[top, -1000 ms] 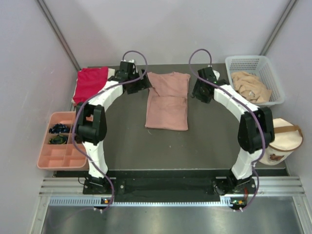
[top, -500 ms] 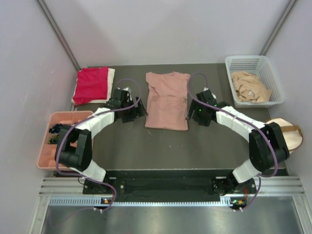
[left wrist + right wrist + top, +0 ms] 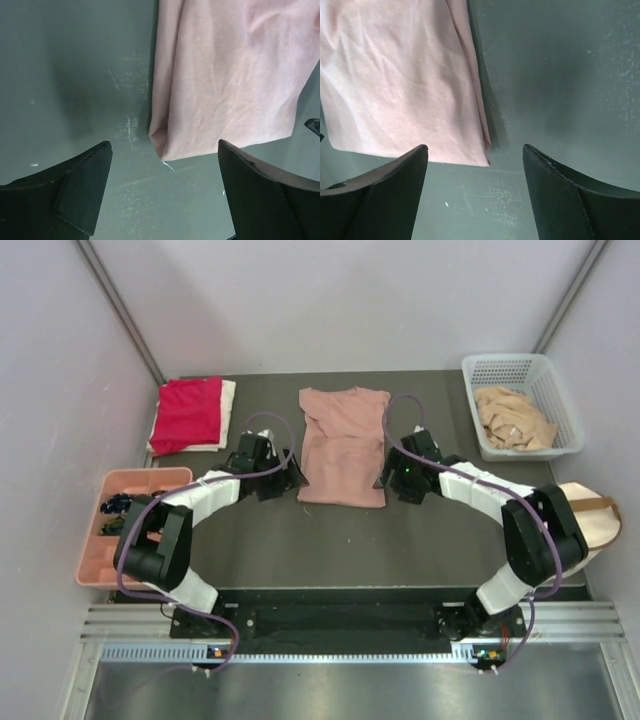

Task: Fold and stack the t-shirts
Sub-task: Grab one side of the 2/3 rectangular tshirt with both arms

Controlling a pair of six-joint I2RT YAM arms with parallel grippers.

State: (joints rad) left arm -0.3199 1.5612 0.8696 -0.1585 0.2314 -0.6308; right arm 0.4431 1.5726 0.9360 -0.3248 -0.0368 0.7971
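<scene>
Both arms have come back toward us since a second ago: then the grippers were up at the collar end of the dusty-pink t-shirt, now they sit low at its near hem, one on each side.

We see the left gripper just beside the near left corner and the right gripper just beside the near right corner. From above, a fingertip of each gripper shows at the shirt's side edges. In the left wrist view the left gripper stands wide, with the folded corner of the pink shirt lying on the table between the two dark fingers and nothing held. The right gripper is likewise spread apart, the opposite corner of the shirt between its fingers and not pinched. We cannot tell whether either gripper touches the tabletop.

The pink shirt lies flat at mid-table, folded lengthwise into a narrow strip. At the far left a folded red t-shirt rests on a white one, of which only an edge shows. A tan shirt lies crumpled in the white basket at the far right. The right arm partly covers the cream bag. The pink tray on the left holds small dark items we cannot make out.
</scene>
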